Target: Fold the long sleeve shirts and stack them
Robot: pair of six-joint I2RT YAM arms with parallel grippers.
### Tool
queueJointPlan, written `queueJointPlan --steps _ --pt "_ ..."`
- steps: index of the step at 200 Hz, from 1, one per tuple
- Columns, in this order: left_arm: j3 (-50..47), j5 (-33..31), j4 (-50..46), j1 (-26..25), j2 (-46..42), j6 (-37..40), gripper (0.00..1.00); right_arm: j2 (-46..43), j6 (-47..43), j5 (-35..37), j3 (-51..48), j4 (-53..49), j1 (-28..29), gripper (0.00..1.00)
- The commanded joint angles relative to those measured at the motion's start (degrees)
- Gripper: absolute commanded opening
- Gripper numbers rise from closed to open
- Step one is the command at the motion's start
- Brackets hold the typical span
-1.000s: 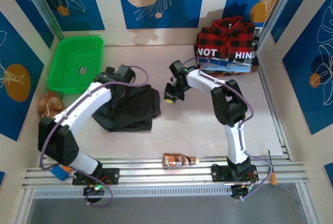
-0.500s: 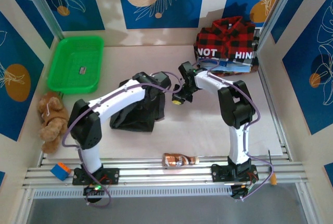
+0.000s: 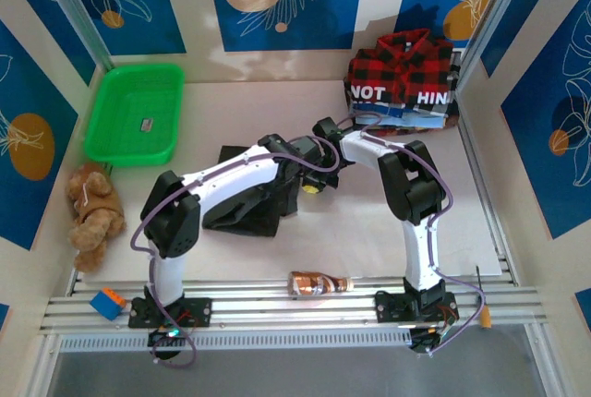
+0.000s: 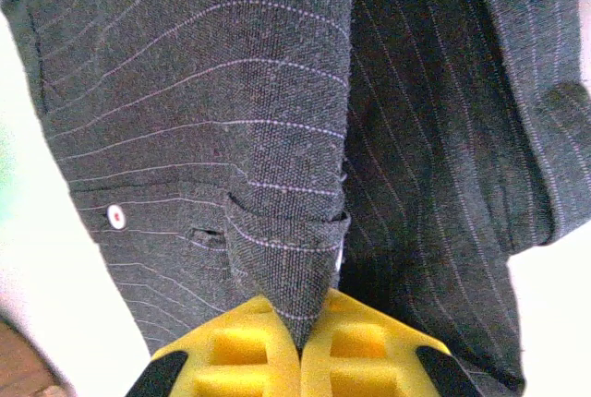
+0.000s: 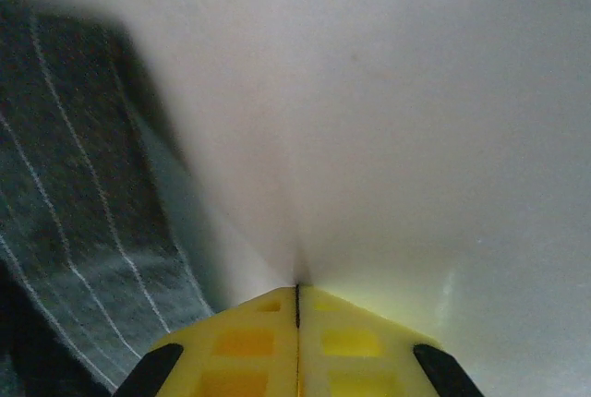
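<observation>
The dark charcoal striped shirt (image 3: 242, 208) lies bunched at the table's middle. My left gripper (image 4: 301, 309) is shut on a pinched fold of this shirt (image 4: 203, 120), near a white button. In the top view the left gripper (image 3: 295, 162) reaches over the shirt's right edge. My right gripper (image 5: 296, 288) is shut with nothing between its yellow fingers, its tips down at the bare table, and the shirt's edge (image 5: 65, 231) lies just to its left. In the top view the right gripper (image 3: 309, 186) is close beside the left one. The red-and-black plaid shirt (image 3: 402, 60) lies folded on a stack at the back right.
A green basket (image 3: 134, 111) stands at the back left with a small item inside. A brown plush toy (image 3: 92, 212) lies by the left wall. A bottle (image 3: 319, 282) and a blue-and-orange block (image 3: 106, 303) lie near the front rail.
My left arm has swung from the shirt's left side across to its right edge, dragging cloth rightward. The right gripper drifted slightly right and down, staying shut.
</observation>
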Motion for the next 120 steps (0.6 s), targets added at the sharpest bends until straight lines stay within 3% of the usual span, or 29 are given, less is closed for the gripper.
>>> queueJointPlan --steps 1,42,79,120 --pt "-1.48 5.64 2.99 -0.81 0.07 -2.91 0.07 2.19 1.97 0.03 -2.08 1.69 -1.13 0.11" --pt "-4.29 14.83 10.41 -0.74 -2.08 -6.22 0.29 1.50 2.28 0.38 -2.81 1.31 -3.03 0.22" --pt "-10.65 23.81 20.76 -0.01 -13.14 -10.47 0.58 -3.52 1.86 -0.75 -7.82 2.92 -7.50 0.36" --pt "-18.66 28.57 26.69 7.56 -26.44 -19.68 0.79 -11.23 -1.00 -6.55 -12.88 10.19 -7.73 0.56"
